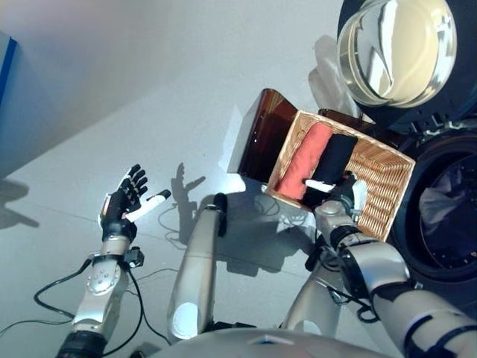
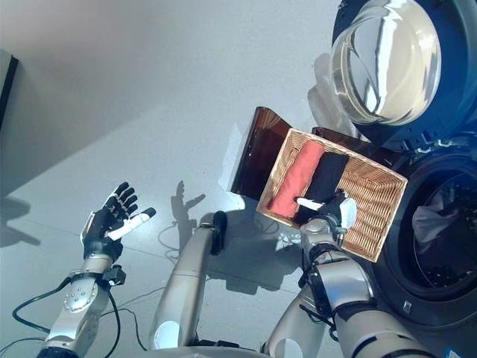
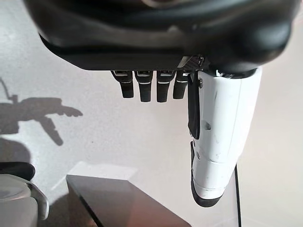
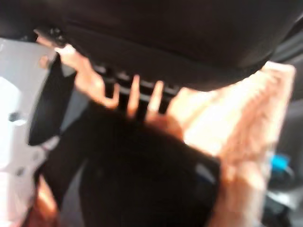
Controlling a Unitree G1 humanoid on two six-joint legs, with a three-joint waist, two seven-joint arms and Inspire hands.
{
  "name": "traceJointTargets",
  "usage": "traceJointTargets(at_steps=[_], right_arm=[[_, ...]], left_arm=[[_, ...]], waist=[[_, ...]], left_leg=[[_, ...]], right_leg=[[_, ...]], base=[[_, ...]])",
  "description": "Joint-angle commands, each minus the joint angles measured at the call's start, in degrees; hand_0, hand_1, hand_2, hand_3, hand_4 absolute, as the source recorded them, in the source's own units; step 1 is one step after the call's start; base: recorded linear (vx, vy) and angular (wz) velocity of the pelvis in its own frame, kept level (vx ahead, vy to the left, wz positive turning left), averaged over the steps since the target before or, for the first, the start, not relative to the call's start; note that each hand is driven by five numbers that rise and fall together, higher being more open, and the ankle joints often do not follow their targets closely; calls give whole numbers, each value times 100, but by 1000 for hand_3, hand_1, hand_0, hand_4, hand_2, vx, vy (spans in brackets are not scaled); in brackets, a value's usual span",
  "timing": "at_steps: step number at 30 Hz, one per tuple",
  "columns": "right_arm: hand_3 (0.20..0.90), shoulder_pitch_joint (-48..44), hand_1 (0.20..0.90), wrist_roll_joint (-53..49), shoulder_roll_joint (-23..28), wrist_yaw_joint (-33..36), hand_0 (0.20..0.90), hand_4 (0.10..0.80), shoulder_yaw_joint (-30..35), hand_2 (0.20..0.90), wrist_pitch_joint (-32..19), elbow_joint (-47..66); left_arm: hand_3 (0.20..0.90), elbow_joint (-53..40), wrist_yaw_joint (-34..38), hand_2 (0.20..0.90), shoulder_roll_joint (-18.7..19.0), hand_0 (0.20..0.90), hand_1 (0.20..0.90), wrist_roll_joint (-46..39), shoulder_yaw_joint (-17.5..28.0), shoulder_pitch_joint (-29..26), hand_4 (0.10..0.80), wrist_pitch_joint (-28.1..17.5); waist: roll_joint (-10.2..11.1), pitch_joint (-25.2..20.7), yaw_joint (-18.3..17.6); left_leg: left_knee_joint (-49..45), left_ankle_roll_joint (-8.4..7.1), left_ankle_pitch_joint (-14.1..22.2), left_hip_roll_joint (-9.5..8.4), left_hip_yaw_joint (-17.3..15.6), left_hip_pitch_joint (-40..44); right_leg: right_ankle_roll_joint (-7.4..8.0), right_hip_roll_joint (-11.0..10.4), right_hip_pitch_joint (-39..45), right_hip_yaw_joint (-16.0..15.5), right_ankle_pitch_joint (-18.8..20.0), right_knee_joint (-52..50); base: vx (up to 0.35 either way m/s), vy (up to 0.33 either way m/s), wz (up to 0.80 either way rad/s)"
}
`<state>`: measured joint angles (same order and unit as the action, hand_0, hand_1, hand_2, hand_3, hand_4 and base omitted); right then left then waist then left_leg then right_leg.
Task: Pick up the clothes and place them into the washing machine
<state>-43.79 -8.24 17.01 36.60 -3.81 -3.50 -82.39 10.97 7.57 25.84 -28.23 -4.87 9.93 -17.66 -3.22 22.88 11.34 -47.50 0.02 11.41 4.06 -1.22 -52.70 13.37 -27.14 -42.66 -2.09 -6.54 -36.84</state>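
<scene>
A shallow wicker basket [image 1: 387, 201] rests on a dark brown box [image 1: 264, 127] beside the washing machine [image 1: 447, 239]. In it lie a rolled red-orange cloth [image 1: 305, 160] and a rolled black cloth [image 1: 334, 155] side by side. My right hand [image 1: 344, 195] is at the basket's near edge, over the near end of the black cloth [image 4: 142, 179], with its white thumb spread out to the side; it looks open. My left hand [image 1: 125, 200] is open and empty, held up over the floor far to the left.
The machine's round glass door [image 1: 395, 48] stands open above the basket. The dark drum opening [image 1: 455, 171] lies to the right of the basket, with a pale cloth [image 1: 445, 195] inside. Grey floor [image 1: 149, 112] spreads to the left.
</scene>
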Motion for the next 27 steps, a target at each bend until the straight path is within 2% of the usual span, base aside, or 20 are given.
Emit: traceJointTargets(at_steps=[1, 2, 3, 4, 27], right_arm=[[900, 94, 900, 81, 372, -37, 900, 800, 254, 900, 277, -202], [546, 112, 546, 79, 407, -51, 546, 547, 259, 546, 280, -196], [337, 141, 337, 83, 427, -65, 337, 398, 266, 337, 285, -201], [200, 151, 200, 77, 449, -84, 200, 300, 280, 200, 288, -215], [200, 158, 200, -190, 513, -137, 200, 300, 427, 200, 143, -225]], left_arm=[[900, -647, 66, 900, 341, 900, 900, -134, 185, 195, 800, -423], [900, -657, 65, 900, 351, 900, 900, -134, 180, 185, 800, -424], [900, -657, 60, 900, 349, 900, 900, -131, 170, 186, 800, -420], [900, -651, 51, 900, 353, 900, 900, -127, 159, 187, 800, -415], [900, -599, 54, 900, 366, 900, 900, -158, 231, 191, 800, -406]], waist=[[-378, -264, 231], [-383, -269, 225], [-384, -275, 222], [-385, -281, 220], [-371, -483, 172]], left_leg=[[251, -321, -116, 97, 93, -208], [248, -323, -119, 105, 88, -230], [238, -322, -121, 106, 89, -254], [236, -320, -123, 97, 88, -271], [314, -307, -129, 97, 80, -332]], right_leg=[[-194, 56, -484, 175, 199, -372], [-194, 58, -519, 191, 194, -391], [-193, 53, -540, 202, 192, -397], [-194, 51, -565, 209, 193, -405], [-174, 18, -761, 238, 134, -541]], base=[[-14, 3, 4], [-18, -9, 8], [-10, -14, 6], [-2, -4, 5], [1, 0, 0]])
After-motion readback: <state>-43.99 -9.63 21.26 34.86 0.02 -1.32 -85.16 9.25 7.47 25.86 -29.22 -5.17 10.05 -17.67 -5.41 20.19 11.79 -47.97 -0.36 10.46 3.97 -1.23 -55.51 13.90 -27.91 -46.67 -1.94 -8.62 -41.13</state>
